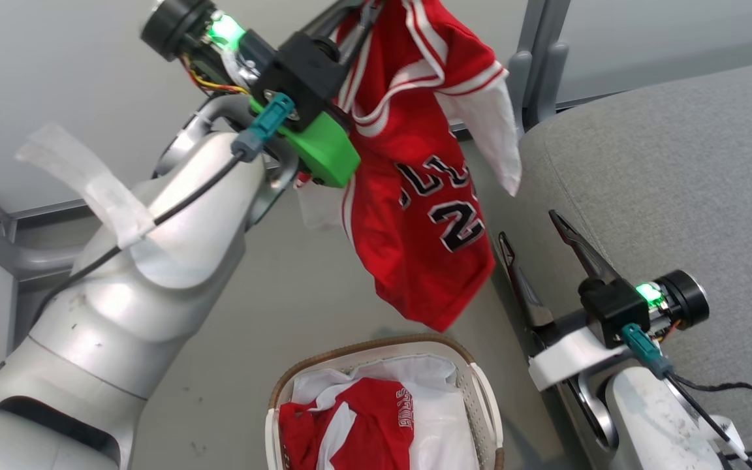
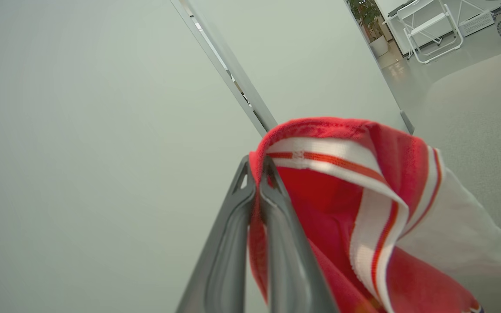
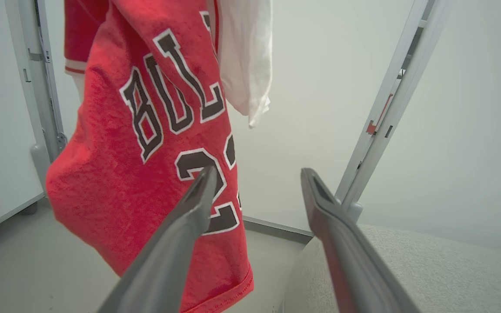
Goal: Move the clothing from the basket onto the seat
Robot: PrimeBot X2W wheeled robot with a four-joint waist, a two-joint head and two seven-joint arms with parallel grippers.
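One jersey (image 1: 422, 215) is hanging upper centre, left hand (image 2: 257, 163) pinching its striped trim. Right hand (image 3: 258, 171) is standing spread, empty, beside seat (image 1: 676, 163). Fabric is draping limp, light; thick trim is likely giving surest hold. Second garment (image 1: 363, 418) is lying in basket (image 1: 480, 405), bottom centre.

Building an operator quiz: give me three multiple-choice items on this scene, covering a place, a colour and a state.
1. Where is the jersey? A flat on a table; B hanging from the left gripper; C draped over a chair back.
2. Its lettering is: A blue; B black; C yellow.
3. The right gripper is: A shut on the jersey; B shut on a cup; C open, empty.
Answers: B, the fingers pinch its red edge; B, black letters edged white; C, jaws stand apart, holding nothing.
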